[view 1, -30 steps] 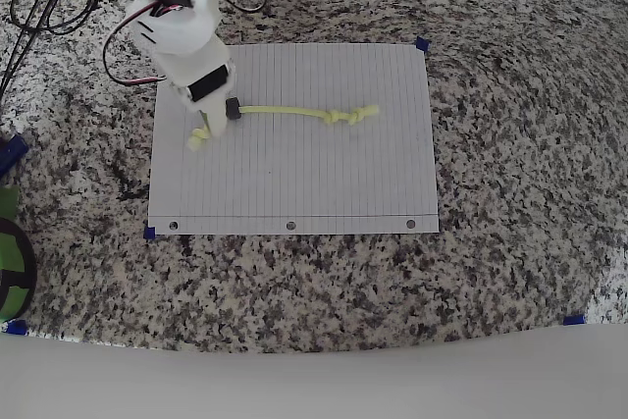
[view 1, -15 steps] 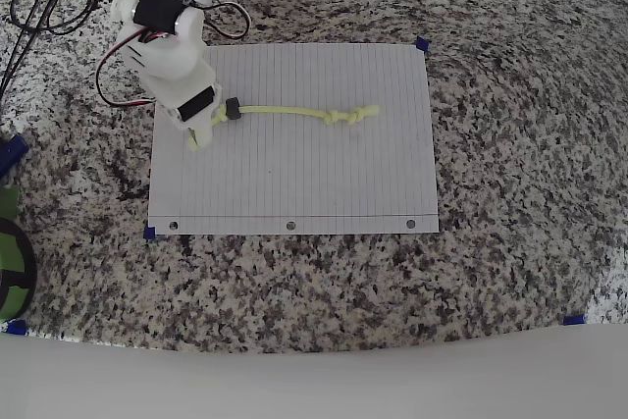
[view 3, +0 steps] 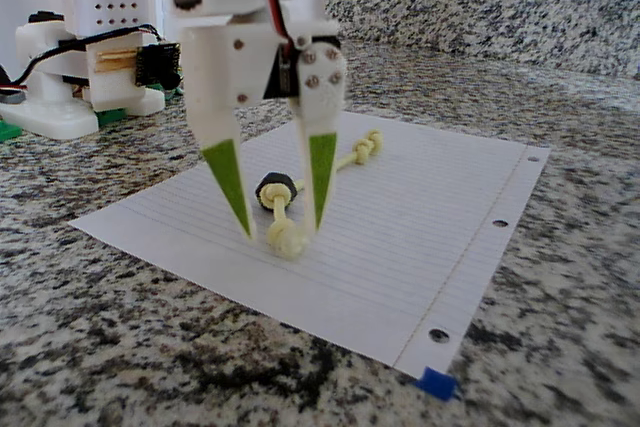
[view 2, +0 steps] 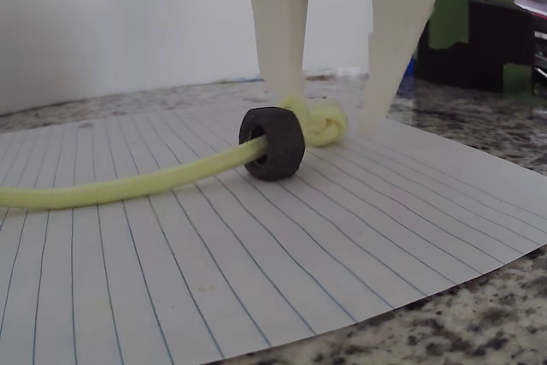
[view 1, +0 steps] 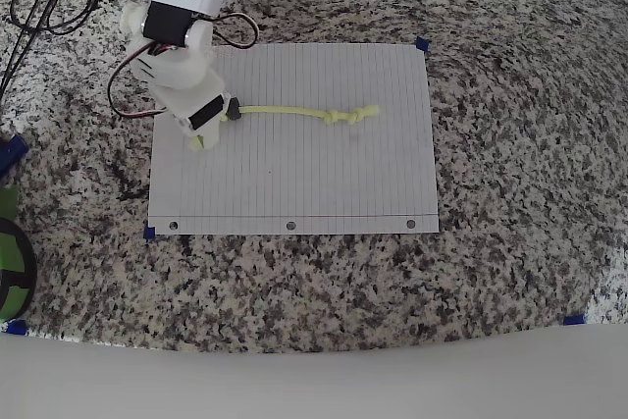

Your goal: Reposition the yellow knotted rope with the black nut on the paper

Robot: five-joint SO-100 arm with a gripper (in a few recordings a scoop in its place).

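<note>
Speckled grey granite forms the worktop point(view 1: 510, 193), rising into a matching backsplash point(view 3: 480, 7) in the fixed view. White lined paper point(view 1: 294, 183) lies flat on it, blue tape point(view 3: 437, 383) at its corners. The yellow knotted rope point(view 1: 294, 111) stretches across the sheet, the black nut point(view 2: 273, 143) beside its end knot. The white claw point(view 3: 280, 232) stands apart, fingertips straddling that knot.

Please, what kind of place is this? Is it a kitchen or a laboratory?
Probably a kitchen-style counter at home used as a robot test bench, though I cannot be sure. The speckled granite countertop has a matching backsplash, blue tape marks mark positions on it, and a lined paper serves as the work area.
</note>
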